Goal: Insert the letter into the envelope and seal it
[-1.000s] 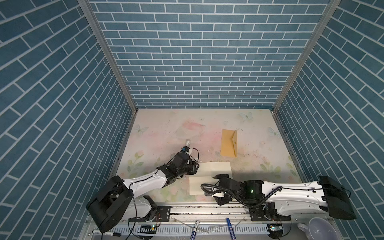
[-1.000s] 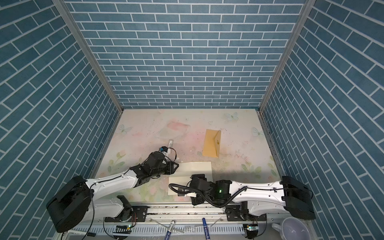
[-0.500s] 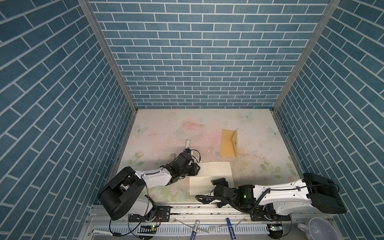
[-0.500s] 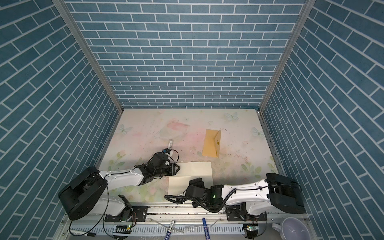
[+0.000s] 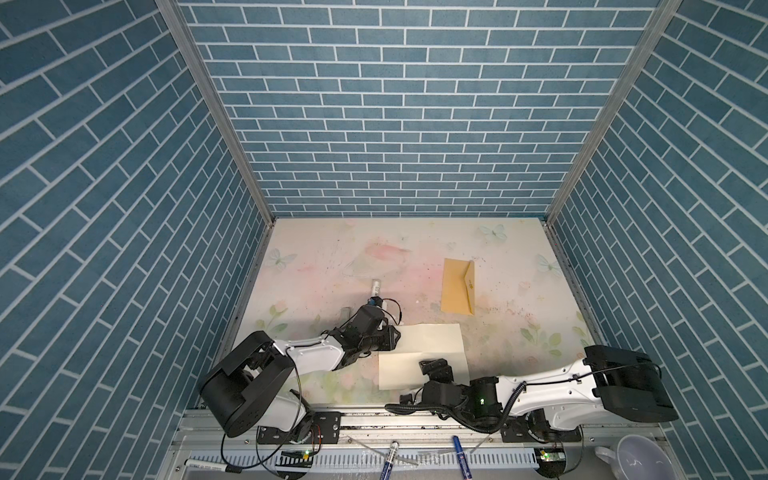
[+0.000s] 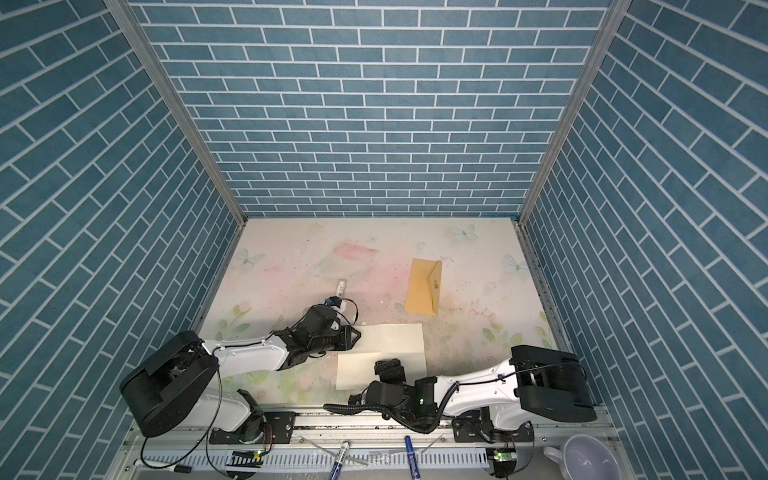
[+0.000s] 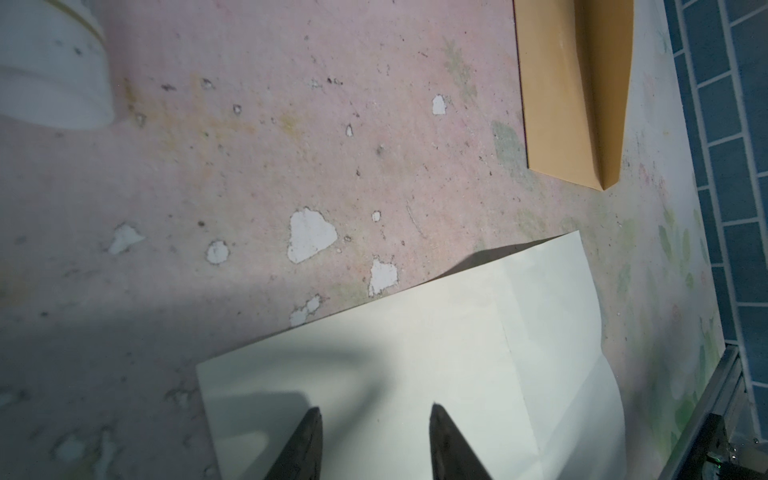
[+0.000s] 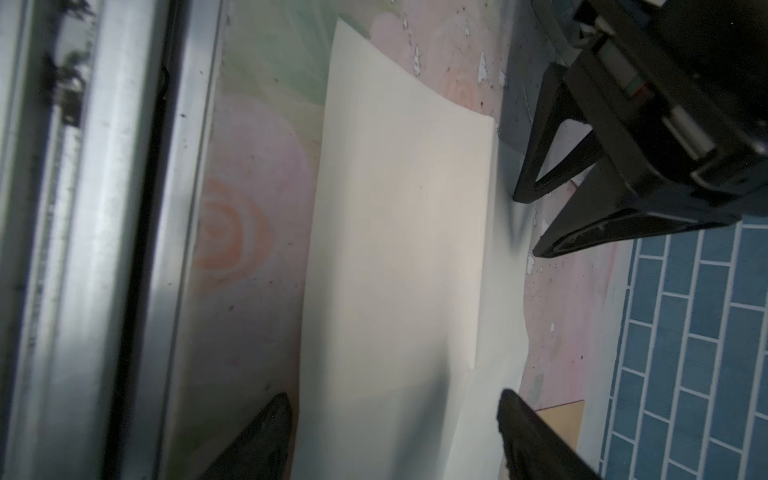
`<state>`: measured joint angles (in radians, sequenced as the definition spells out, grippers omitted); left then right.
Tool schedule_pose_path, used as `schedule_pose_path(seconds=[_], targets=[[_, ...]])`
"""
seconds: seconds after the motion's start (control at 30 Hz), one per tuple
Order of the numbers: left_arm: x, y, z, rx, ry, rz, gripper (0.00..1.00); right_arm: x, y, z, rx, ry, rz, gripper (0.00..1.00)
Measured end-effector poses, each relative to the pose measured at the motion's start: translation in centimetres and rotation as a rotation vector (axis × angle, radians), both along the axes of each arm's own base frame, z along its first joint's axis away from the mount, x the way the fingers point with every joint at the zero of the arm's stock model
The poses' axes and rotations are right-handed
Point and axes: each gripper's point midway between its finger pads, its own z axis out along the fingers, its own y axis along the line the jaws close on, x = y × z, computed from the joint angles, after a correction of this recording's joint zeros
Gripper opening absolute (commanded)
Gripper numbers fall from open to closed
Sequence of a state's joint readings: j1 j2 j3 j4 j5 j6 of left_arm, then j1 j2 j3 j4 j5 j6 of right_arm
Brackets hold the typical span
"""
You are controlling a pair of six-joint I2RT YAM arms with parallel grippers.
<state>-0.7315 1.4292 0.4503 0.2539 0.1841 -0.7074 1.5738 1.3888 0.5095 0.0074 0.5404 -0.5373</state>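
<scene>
Letters: one letter (image 5: 422, 340), partly folded
Envelopes: one envelope (image 5: 455, 291), lying apart from it
Claws: two; left gripper (image 7: 375, 407) fingers apart, right gripper (image 8: 395, 394) fingers apart over the letter

You have the letter (image 5: 419, 353) lying on the table (image 5: 316, 266), low in the centre of both top views. The envelope (image 5: 457, 291) lies apart, above and right of it. The left gripper (image 5: 397, 337) is at the letter's left edge. The right gripper (image 5: 434, 366) is over its lower right part.
</scene>
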Motion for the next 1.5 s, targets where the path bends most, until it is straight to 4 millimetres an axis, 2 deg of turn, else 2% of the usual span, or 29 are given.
schedule_pose_path(seconds=[0.27, 0.57, 0.97, 1.13, 1.2, 1.3, 1.4, 1.5], targets=[[0.1, -0.1, 0.0, -0.004, -0.004, 0.000, 0.43, 0.6, -0.7, -0.3, -0.022, -0.087, -0.006, 0.55], [0.5, -0.5, 0.0, -0.016, -0.013, -0.003, 0.43, 1.2, -0.3, 0.6, 0.010, -0.168, -0.012, 0.36], [0.5, -0.8, 0.1, -0.025, -0.004, -0.012, 0.43, 1.7, -0.3, 0.9, 0.028, -0.198, -0.034, 0.01], [0.1, -0.7, 0.8, -0.025, 0.004, -0.015, 0.48, 1.7, -0.5, 1.1, 0.033, -0.206, -0.035, 0.00], [0.2, -0.8, 1.8, -0.035, -0.008, -0.017, 0.53, 1.8, -0.6, 1.4, 0.043, -0.207, -0.038, 0.00], [1.0, -1.4, 5.1, -0.067, -0.067, -0.027, 0.60, 1.8, -0.8, 2.2, 0.072, -0.207, -0.043, 0.00], [2.1, -2.0, 9.7, -0.098, -0.166, -0.040, 0.69, 1.9, -1.1, 3.3, 0.122, -0.205, -0.048, 0.00], [3.2, -2.0, 15.6, -0.115, -0.311, -0.051, 0.80, 2.3, -1.3, 5.2, 0.201, -0.191, -0.068, 0.00]])
